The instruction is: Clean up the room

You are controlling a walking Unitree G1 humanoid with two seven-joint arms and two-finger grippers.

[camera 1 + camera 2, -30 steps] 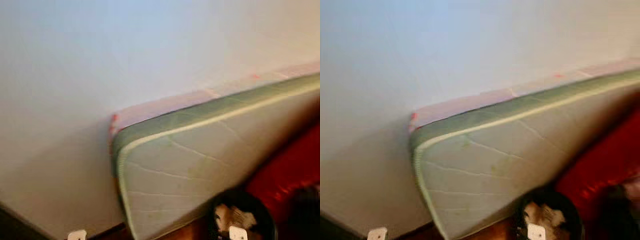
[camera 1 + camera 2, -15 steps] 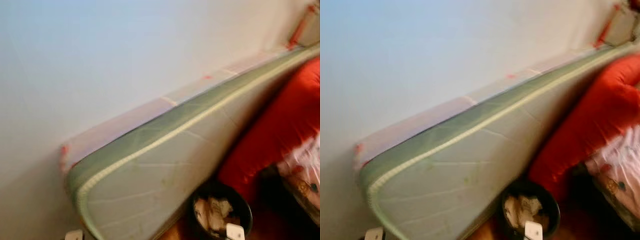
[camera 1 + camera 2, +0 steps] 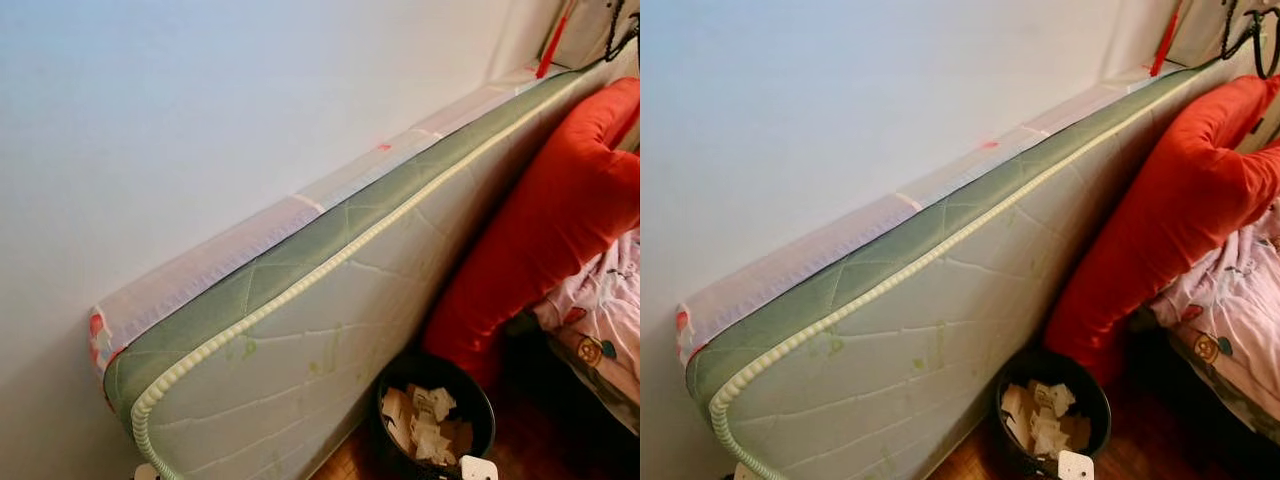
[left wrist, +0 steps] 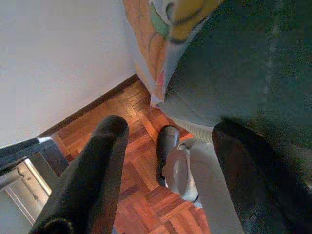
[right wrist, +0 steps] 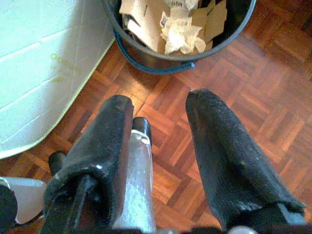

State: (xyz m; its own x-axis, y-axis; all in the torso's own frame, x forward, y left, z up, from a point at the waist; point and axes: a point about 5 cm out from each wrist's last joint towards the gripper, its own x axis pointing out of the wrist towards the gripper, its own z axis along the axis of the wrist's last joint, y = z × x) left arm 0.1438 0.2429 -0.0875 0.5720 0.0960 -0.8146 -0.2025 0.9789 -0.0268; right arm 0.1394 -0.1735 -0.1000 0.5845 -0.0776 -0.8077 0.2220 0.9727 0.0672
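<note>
View has swung along the wall and sharpened since a second ago: the camera moved, not the things. Green-edged quilted mattress (image 3: 300, 330) stands on edge against the white wall (image 3: 200, 110), centre frame. Black round waste bin (image 3: 436, 416) with crumpled paper scraps (image 3: 420, 420) sits lower right, just beside the mattress on the parquet floor (image 5: 273, 136). Big red cushion (image 3: 545, 220) at right, pink patterned bedding (image 3: 600, 320) beneath it. Left gripper (image 4: 168, 161) jaws apart, empty. Right gripper (image 5: 161, 146) jaws apart, empty, above floor near bin. Judgement: bin now located; collecting litter not begun.
</note>
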